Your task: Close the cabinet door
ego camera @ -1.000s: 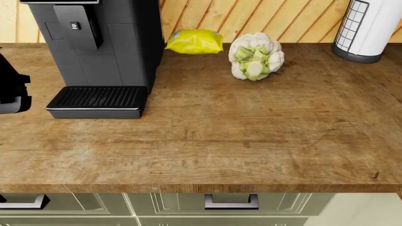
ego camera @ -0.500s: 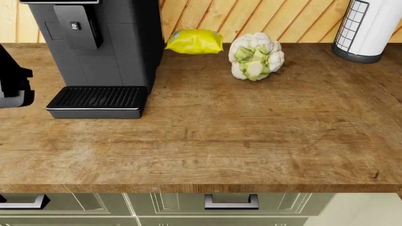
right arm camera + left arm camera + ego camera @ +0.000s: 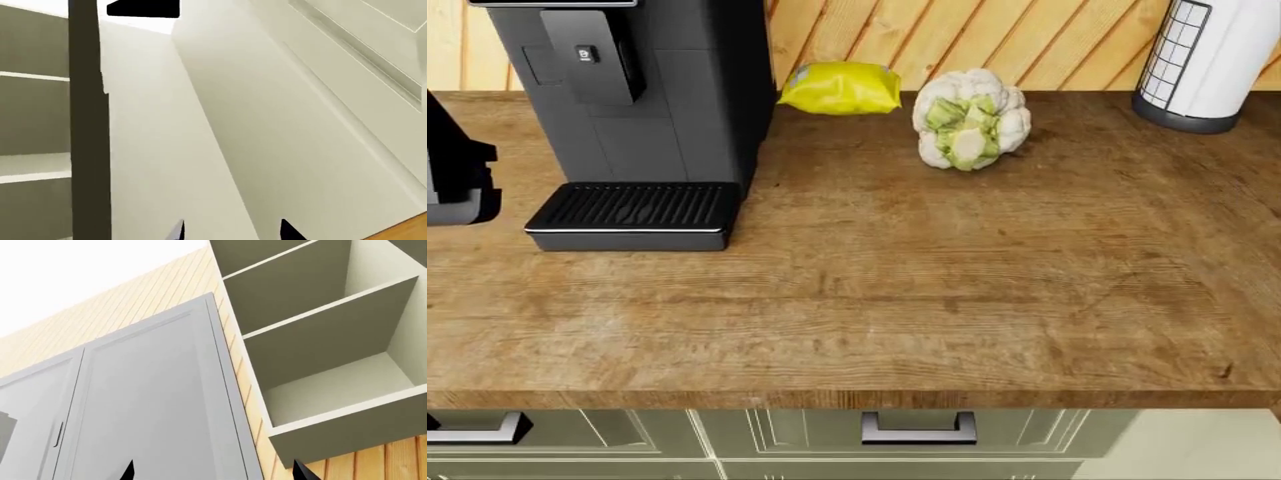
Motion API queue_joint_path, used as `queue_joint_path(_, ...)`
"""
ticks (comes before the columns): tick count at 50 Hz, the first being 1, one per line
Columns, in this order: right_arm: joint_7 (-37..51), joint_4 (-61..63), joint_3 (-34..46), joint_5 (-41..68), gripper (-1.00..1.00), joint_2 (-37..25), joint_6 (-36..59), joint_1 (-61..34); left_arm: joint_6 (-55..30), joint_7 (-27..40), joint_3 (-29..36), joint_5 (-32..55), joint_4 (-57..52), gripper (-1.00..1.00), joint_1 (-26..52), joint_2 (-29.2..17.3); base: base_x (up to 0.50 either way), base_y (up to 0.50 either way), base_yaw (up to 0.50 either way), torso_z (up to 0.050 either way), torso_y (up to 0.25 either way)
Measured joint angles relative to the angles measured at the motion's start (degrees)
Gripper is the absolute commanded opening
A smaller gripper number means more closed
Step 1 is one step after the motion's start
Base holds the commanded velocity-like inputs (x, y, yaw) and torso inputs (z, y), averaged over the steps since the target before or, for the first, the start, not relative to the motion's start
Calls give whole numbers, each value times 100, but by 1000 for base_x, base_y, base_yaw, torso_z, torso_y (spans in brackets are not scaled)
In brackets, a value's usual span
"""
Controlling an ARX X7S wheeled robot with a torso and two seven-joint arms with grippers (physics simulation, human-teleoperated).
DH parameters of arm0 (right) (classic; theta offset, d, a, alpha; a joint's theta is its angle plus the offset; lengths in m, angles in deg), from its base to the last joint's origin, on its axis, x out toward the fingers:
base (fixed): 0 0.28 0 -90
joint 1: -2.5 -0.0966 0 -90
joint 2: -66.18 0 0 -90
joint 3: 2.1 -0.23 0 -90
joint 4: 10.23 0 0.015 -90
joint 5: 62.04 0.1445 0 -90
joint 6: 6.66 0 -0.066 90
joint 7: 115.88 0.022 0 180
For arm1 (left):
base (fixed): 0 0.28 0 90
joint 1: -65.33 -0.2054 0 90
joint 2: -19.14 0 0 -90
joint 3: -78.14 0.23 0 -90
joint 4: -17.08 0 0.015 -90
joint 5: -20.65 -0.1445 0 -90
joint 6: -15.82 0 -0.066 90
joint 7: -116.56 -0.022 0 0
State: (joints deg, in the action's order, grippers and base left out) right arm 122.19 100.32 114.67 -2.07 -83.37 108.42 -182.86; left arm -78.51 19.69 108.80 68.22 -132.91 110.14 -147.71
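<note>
In the head view, the nearest things are the grey-green drawer fronts under the bench, one with a metal handle [image 3: 918, 429] near the middle and another handle [image 3: 474, 429] cut off at the left edge. Above them the wooden bench [image 3: 961, 300] spreads wide and mostly bare. At its left stands a black coffee machine [image 3: 627, 110] with its drip tray [image 3: 630, 213] toward the robot. Just left of that, a dark part of the left arm [image 3: 457, 165] pokes in at the frame's edge. Farther back, a cauliflower [image 3: 969, 118] sits near the wall, with a yellow bag [image 3: 841, 87] beside it to the left, close to the machine, and a white paper-towel roll in a wire holder [image 3: 1208, 60] at the far right corner. A slatted wood wall runs behind all of it.

The left wrist view looks up at the wall cabinets. Only the two dark tips of the left claw [image 3: 212, 471] show, set well apart, with nothing between them. Beyond them is a shut pale door [image 3: 160, 405], and next to it an open cabinet [image 3: 320, 340] with bare shelves.

The right wrist view shows the right claw [image 3: 231, 230] the same way, two tips apart and empty. Just past them rises a broad pale panel, probably the open cabinet door [image 3: 220, 130], though the angle is steep and I cannot be sure. Beside it a dark upright edge [image 3: 87, 125] fronts more shelves [image 3: 33, 125].
</note>
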Motion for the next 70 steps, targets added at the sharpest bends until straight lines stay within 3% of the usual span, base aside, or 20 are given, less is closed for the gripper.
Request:
queue_joint_path(14, 933, -6, 241, -574, 100, 746, 530, -324, 49, -16, 78, -73, 0, 100, 0, -61, 10, 0, 8, 10, 0)
queue_joint_path(33, 2361, -249, 138, -275, 100, 1553, 594, -649, 97, -16, 152, -131, 0, 100, 0, -105, 8, -1, 6, 7, 0)
queue_joint_path(51, 3194, -321, -434, 868, 100, 2169, 519, -857, 141, -45, 198, -178, 0, 100, -4, -182, 8, 0, 8, 3, 0)
queue_joint_path(70, 3172, 94, -524, 2443, 100, 2859, 723, -865, 174, -81, 188, -191, 0, 100, -1, -243, 8, 2, 10, 4, 0)
